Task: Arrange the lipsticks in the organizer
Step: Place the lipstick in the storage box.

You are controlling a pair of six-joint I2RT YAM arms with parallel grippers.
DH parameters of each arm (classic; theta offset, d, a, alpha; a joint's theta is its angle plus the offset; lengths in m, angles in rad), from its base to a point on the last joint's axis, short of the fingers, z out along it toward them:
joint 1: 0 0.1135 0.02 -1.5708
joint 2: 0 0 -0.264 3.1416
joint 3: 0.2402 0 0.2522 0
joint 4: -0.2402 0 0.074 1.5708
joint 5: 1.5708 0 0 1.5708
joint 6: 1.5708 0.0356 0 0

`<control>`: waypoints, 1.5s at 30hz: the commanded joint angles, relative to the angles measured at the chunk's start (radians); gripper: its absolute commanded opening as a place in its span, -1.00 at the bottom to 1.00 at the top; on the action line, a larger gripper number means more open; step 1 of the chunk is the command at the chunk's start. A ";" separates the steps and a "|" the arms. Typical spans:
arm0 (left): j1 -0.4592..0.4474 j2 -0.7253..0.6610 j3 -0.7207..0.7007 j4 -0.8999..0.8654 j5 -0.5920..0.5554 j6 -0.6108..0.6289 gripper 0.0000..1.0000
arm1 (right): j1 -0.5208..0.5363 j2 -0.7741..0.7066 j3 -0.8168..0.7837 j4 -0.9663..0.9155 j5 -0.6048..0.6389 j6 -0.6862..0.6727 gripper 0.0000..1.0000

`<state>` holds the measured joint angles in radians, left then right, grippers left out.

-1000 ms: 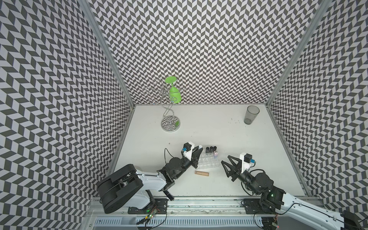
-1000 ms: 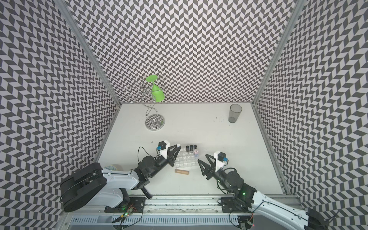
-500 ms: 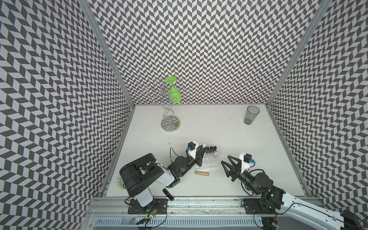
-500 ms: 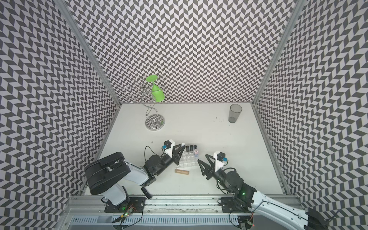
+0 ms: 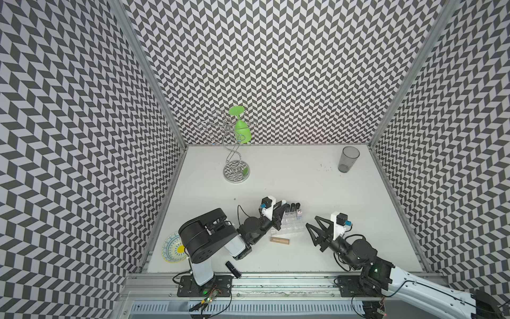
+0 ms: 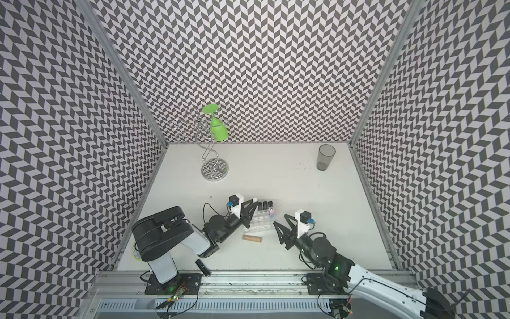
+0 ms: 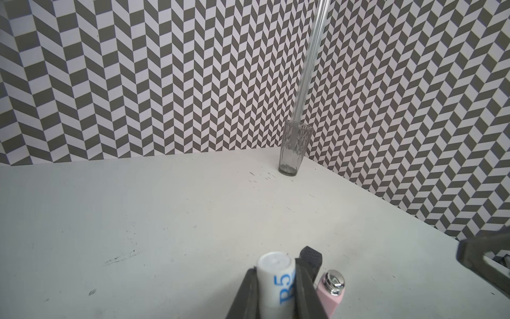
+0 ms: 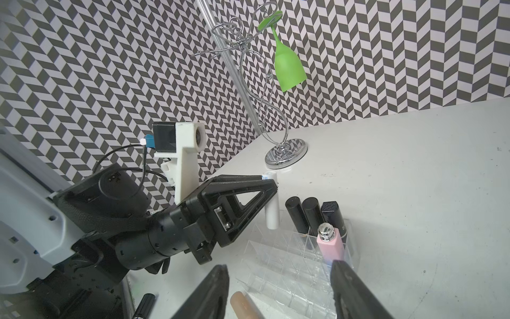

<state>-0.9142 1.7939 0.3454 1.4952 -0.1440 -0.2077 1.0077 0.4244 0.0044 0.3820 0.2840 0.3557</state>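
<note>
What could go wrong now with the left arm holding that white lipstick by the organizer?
The white lipstick in the left gripper hangs at the organizer's corner; lowered off-centre it may catch a divider or tip the black lipsticks beside it. Nothing holds the organizer: the right gripper stands open nearby, so a push could slide it. A loose black lipstick near the table's front edge could get knocked off.

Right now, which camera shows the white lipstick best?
The right wrist view: it shows nearly the whole white lipstick, upright in the left gripper. The left wrist view shows only its top end between the fingers; both top views show just a small white tip.
</note>
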 commanded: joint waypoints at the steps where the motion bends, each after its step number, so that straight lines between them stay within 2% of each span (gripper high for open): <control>1: 0.010 0.028 0.020 0.065 0.002 0.003 -1.00 | 0.006 0.009 -0.038 0.054 0.011 -0.014 0.25; 12: 0.034 0.102 0.015 0.174 0.076 -0.015 -0.98 | 0.005 0.033 -0.036 0.063 0.024 -0.019 0.25; 16: 0.034 0.103 0.030 0.129 0.035 0.015 -0.95 | 0.006 0.038 -0.037 0.065 0.026 -0.019 0.25; 21: 0.038 0.127 0.035 0.160 0.062 0.029 -0.83 | 0.005 0.039 -0.037 0.066 0.030 -0.021 0.25; 27: 0.040 0.166 0.034 0.192 0.033 0.035 -0.80 | 0.005 0.041 -0.038 0.065 0.029 -0.022 0.25; 31: 0.040 0.177 0.029 0.217 0.044 0.039 -0.70 | 0.006 0.044 -0.037 0.066 0.029 -0.023 0.25; 41: 0.040 0.206 0.001 0.337 0.024 0.086 -0.68 | 0.006 0.058 -0.038 0.079 0.029 -0.024 0.25; 45: 0.041 0.196 0.025 0.286 0.028 0.107 -0.68 | 0.005 0.077 -0.035 0.084 0.034 -0.027 0.25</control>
<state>-0.8761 1.9633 0.3782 1.5826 -0.1184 -0.1341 1.0077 0.4923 0.0044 0.4061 0.3004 0.3405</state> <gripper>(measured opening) 0.216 0.624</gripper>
